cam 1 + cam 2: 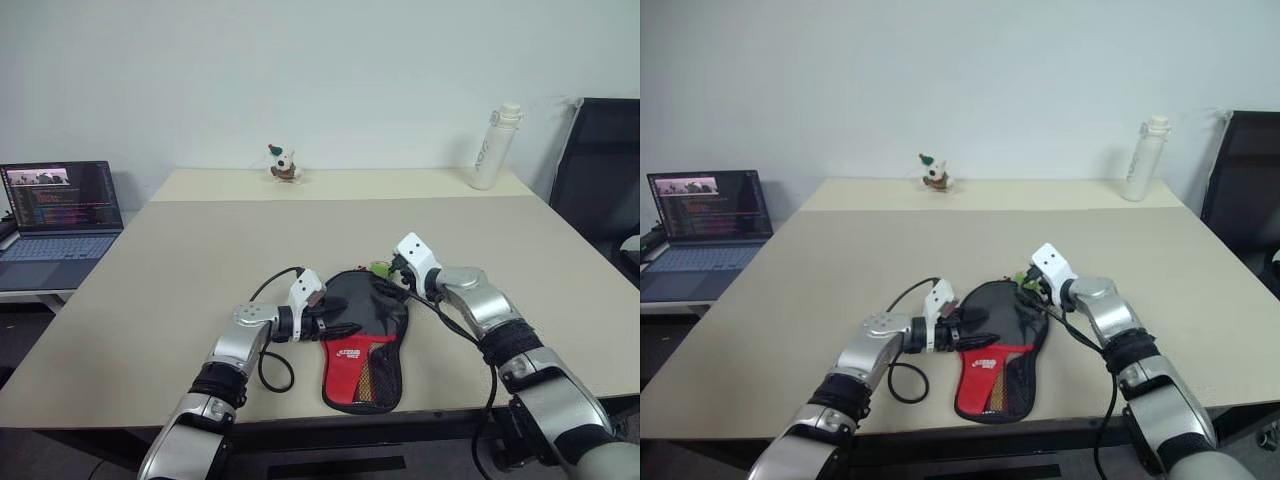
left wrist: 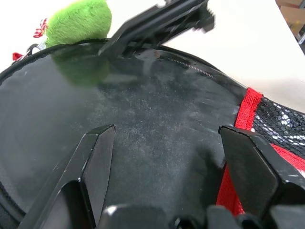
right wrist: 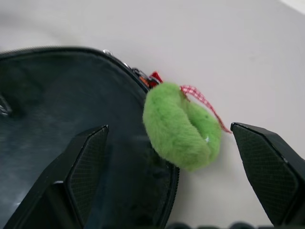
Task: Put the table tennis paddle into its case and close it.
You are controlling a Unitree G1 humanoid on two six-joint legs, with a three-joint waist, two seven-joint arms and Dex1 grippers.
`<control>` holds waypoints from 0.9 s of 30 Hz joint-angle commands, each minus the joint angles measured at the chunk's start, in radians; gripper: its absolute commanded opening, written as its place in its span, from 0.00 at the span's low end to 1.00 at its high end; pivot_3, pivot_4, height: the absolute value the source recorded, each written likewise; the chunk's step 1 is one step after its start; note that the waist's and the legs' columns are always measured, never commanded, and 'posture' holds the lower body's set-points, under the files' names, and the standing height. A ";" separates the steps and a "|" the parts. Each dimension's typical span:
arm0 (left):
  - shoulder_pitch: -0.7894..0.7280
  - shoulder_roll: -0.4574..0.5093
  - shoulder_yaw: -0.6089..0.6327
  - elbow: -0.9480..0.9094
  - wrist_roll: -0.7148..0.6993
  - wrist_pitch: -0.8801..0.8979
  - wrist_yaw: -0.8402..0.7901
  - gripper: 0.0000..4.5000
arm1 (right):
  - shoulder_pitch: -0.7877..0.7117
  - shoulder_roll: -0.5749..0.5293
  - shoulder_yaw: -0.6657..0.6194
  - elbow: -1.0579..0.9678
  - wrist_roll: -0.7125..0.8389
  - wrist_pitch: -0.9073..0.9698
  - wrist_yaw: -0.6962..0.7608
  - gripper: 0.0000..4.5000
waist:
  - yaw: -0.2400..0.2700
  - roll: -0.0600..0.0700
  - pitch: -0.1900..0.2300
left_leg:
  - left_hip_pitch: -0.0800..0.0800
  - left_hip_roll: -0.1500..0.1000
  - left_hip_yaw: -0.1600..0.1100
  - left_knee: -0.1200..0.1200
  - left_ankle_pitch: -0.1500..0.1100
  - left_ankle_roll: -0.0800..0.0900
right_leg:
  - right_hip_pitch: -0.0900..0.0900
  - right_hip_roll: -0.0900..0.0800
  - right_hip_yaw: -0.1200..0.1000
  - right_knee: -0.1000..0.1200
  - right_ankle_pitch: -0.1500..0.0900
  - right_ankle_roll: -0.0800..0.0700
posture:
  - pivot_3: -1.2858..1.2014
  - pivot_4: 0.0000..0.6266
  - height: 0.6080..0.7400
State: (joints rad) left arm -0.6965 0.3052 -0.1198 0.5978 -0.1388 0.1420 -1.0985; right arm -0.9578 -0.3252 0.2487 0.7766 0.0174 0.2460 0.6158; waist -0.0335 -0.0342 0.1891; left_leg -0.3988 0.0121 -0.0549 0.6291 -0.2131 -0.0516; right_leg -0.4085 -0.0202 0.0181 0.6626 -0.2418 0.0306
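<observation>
The case [image 1: 362, 345] lies flat near the table's front edge, black at its round end and red with a mesh panel and white logo at the narrow end. Inside its zipper rim a smooth black face [image 2: 143, 109] mirrors the pom-pom; it is the case's own cover, and no table tennis paddle is in view. My left gripper [image 1: 335, 322] is open, with both fingers low over that black face at the case's left side. At the case's far right rim my right gripper [image 1: 386, 273] is open, its fingers on either side of the fuzzy green pom-pom [image 3: 181, 126] without touching it.
A laptop [image 1: 60, 215] stands on a side desk at the left. A small toy figure [image 1: 284, 165] and a white bottle [image 1: 495, 147] stand at the table's far edge. A black chair [image 1: 600, 170] is at the right. A black cable [image 1: 275, 372] loops by my left wrist.
</observation>
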 commanded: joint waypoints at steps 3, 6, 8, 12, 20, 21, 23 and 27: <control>0.012 0.003 -0.004 -0.035 -0.003 -0.002 0.009 0.85 | -0.069 0.031 -0.048 0.106 -0.028 -0.089 -0.056 0.80 | 0.000 0.000 0.000 | 0.000 0.000 0.000 0.000 0.000 0.000 | 0.000 0.000 0.000 0.000 0.000 0.000 | 0.52 0.24 1.00; 0.012 0.002 -0.007 -0.037 -0.001 -0.005 0.010 0.85 | -0.080 0.040 -0.065 0.134 -0.036 -0.101 -0.058 0.56 | 0.000 0.000 0.000 | 0.000 0.000 0.000 0.000 0.000 0.000 | 0.000 0.000 0.000 0.000 0.000 0.000 | 0.52 0.24 1.00; -0.003 -0.002 -0.011 -0.021 0.006 -0.024 0.010 0.85 | -0.087 0.043 -0.072 0.143 -0.038 -0.102 -0.060 0.41 | 0.000 0.000 0.000 | 0.000 0.000 0.000 0.000 0.000 0.000 | 0.000 0.000 0.000 0.000 0.000 0.000 | 0.52 0.24 1.00; -0.062 -0.017 -0.014 0.068 0.030 -0.087 0.030 0.85 | -0.092 0.046 -0.082 0.152 -0.042 -0.102 -0.062 0.11 | 0.000 0.000 0.000 | 0.000 0.000 0.000 0.000 0.000 0.000 | 0.000 0.000 0.000 0.001 0.000 0.000 | 0.52 0.24 1.00; -0.155 -0.045 -0.052 0.356 0.125 -0.243 0.053 0.85 | -0.091 0.065 -0.108 0.125 -0.023 -0.060 -0.046 0.00 | 0.000 0.001 0.000 | 0.000 0.000 0.000 0.000 0.000 0.000 | 0.000 0.000 0.000 0.000 0.000 0.000 | 0.52 0.24 1.00; -0.161 -0.048 -0.051 0.381 0.131 -0.255 0.059 0.85 | -0.092 0.067 -0.113 0.121 -0.018 -0.053 -0.043 0.00 | 0.000 0.001 0.000 | 0.000 0.000 0.000 0.000 0.000 0.000 | 0.000 0.000 0.000 0.000 0.000 0.000 | 0.52 0.24 1.00; -0.166 -0.052 -0.049 0.418 0.137 -0.272 0.063 0.85 | -0.095 0.073 -0.126 0.113 -0.009 -0.035 -0.043 0.00 | 0.001 0.001 0.000 | 0.001 0.000 0.000 0.000 0.000 0.000 | 0.001 0.000 0.000 0.001 0.000 0.000 | 0.52 0.24 1.00; -0.158 -0.058 -0.054 0.455 0.144 -0.289 0.059 0.85 | -0.110 0.084 -0.170 0.105 0.019 0.012 -0.039 0.00 | 0.001 0.003 -0.002 | 0.003 0.000 0.000 0.001 0.001 0.001 | 0.003 0.000 0.000 0.001 0.000 0.000 | 0.52 0.24 1.00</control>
State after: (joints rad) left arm -0.8783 0.2578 -0.1474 1.0012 -0.0441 -0.1525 -1.0548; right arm -1.0269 -0.2420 0.1143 0.9295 0.0058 0.2436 0.5694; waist -0.0327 -0.0309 0.1870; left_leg -0.3962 0.0117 -0.0552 0.6296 -0.2125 -0.0508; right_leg -0.4057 -0.0203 0.0178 0.6634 -0.2417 0.0307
